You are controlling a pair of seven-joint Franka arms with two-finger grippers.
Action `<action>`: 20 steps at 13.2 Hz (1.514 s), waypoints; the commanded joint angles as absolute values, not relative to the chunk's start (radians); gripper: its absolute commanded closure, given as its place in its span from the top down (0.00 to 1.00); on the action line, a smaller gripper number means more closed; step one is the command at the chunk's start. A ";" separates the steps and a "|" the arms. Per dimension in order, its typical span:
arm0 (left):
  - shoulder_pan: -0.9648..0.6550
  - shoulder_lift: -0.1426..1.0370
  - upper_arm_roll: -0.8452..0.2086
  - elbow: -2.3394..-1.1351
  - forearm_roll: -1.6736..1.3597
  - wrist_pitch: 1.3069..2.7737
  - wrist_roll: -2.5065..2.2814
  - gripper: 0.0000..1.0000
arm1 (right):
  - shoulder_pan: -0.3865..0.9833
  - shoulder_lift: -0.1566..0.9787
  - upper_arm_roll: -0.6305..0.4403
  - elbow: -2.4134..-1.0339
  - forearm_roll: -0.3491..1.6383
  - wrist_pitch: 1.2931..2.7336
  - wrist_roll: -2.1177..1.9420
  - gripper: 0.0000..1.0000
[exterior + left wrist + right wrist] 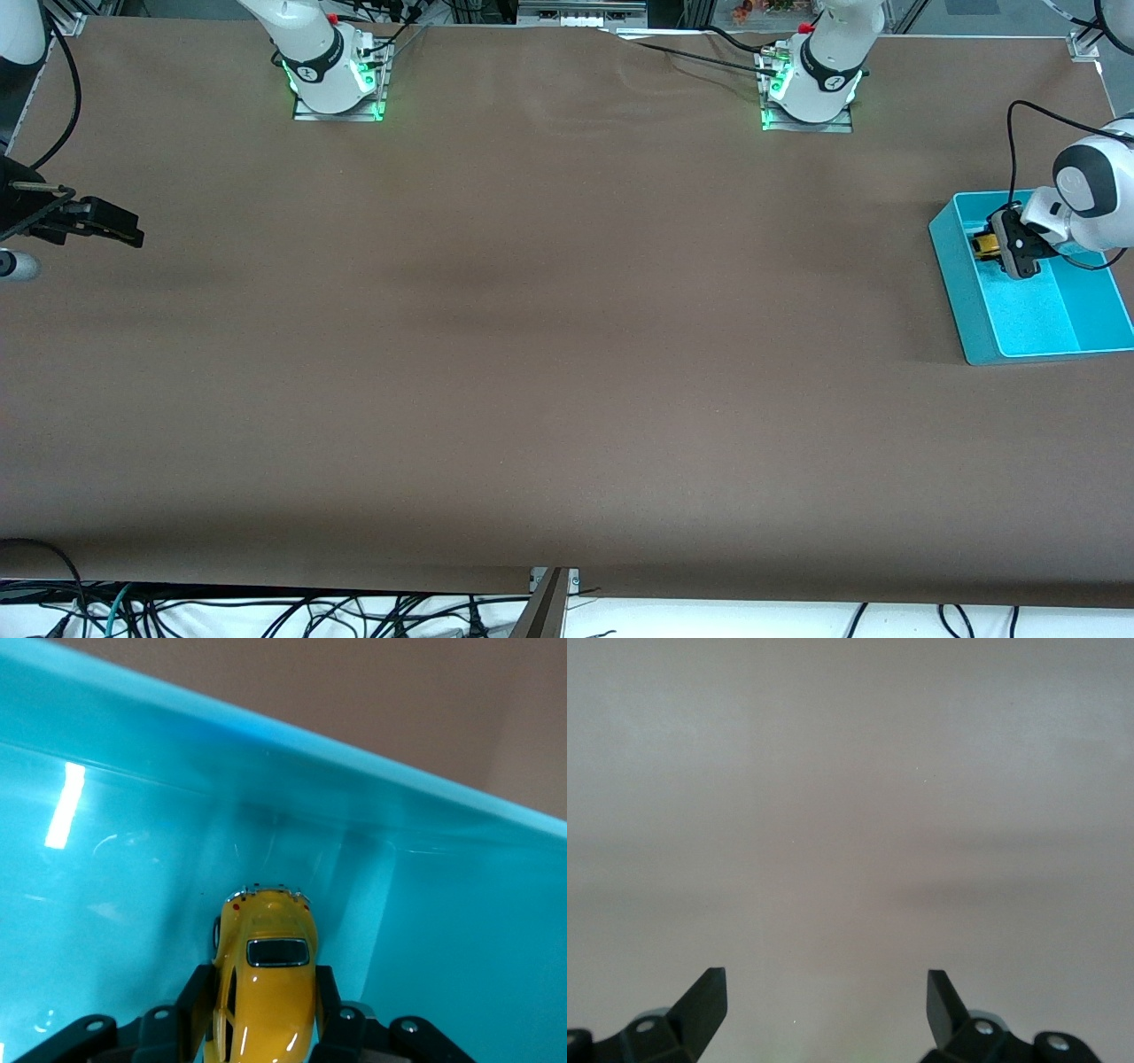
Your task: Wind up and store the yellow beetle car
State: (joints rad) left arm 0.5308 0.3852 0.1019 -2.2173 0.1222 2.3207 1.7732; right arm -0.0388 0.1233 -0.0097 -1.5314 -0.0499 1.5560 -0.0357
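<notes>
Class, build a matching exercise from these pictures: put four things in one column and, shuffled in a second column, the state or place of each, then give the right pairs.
Things:
1. small yellow beetle-shaped toy car
2. turquoise plastic bin
3. left gripper
4. right gripper

States or places:
A. open, holding nothing
B. on the brown table at the left arm's end
C. gripped, inside the bin
D. shut on the car

Pairs: 1-C, 2-B, 3-D, 4-A

yellow beetle car [266, 992]: bright yellow, dark window | bin [966, 292]: turquoise, at the left arm's end of the table | table [532, 354]: plain brown | left gripper [999, 246]: black fingers | right gripper [826, 1003]: black fingers
</notes>
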 commanded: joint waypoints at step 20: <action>0.223 0.074 -0.043 -1.754 0.063 1.698 0.460 1.00 | -0.031 0.129 -0.020 -1.528 -0.014 1.563 -0.017 1.00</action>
State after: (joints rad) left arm 0.2418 0.0866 -0.0158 -1.7942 0.0736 1.7520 0.6316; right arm -0.0369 0.1316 -0.0116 -1.5314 -0.0286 1.5611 -0.0295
